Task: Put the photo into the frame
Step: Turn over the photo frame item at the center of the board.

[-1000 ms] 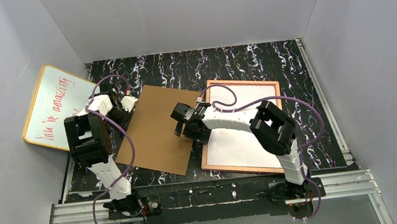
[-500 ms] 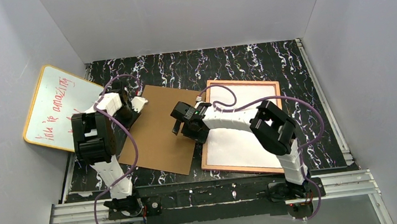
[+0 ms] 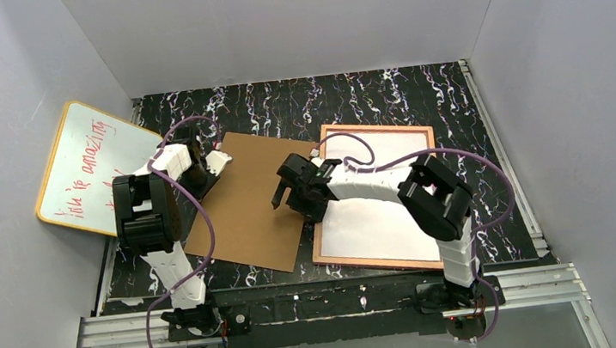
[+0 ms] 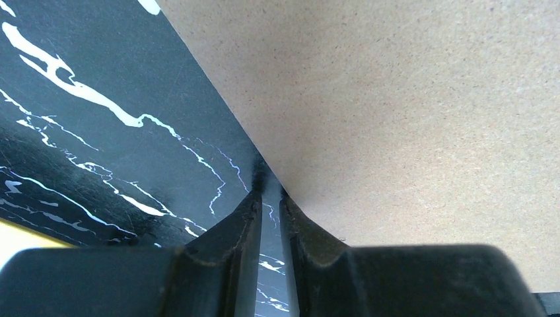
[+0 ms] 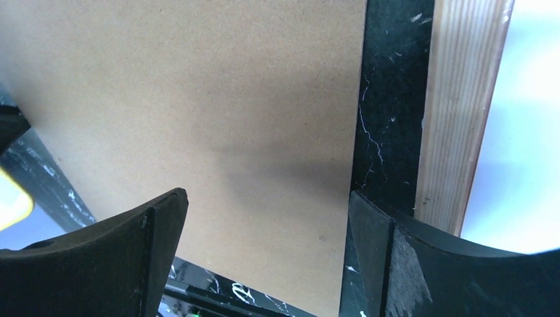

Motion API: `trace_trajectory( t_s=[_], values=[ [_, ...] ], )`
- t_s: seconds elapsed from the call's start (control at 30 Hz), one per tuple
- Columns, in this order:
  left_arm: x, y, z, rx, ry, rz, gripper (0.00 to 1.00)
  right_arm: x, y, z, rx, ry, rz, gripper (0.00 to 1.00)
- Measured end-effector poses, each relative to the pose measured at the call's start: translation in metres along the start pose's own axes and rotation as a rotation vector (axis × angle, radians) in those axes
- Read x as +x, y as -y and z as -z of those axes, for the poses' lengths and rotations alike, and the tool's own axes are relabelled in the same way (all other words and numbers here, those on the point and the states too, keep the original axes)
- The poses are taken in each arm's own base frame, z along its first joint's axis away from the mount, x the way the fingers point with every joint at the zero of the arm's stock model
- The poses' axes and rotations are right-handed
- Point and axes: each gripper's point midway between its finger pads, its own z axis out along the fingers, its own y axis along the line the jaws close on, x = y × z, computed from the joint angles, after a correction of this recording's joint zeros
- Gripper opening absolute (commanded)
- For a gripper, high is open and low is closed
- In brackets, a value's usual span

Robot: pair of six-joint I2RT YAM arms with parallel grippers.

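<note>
One thin frame [image 3: 321,235], tan back up, right on marbled worktop [image 3: 383,97]; one photo [image 3: 380,197] within its rim, white back up. One matte brown board [image 3: 236,216] to its left. Right pincer [image 3: 286,200] wide over board's right edge; left pincer [image 4: 267,191] narrow at board's far-left edge, grip unclear

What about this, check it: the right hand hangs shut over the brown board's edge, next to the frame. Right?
Wrong in one respect: the right hand is open, not shut. The right wrist view shows its fingers spread wide. The rest stands: it hangs over the brown board's edge, next to the frame.
</note>
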Motion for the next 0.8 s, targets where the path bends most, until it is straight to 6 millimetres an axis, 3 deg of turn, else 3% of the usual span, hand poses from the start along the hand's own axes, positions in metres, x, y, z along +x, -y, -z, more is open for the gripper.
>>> trace_trajectory(
  t_s=[0.23,0.57,0.8],
  values=[
    [0.000,0.001,0.000,0.008,-0.007,-0.011,0.14,0.010,-0.003,0.013,-0.140,-0.038,0.008,0.96],
    [0.000,0.000,0.000,0.016,-0.018,-0.019,0.13,0.030,-0.026,0.066,-0.338,-0.058,0.087,0.95],
    [0.000,0.001,0.000,0.012,-0.024,-0.024,0.13,0.029,-0.037,0.085,-0.402,-0.045,0.072,0.95]
  ],
)
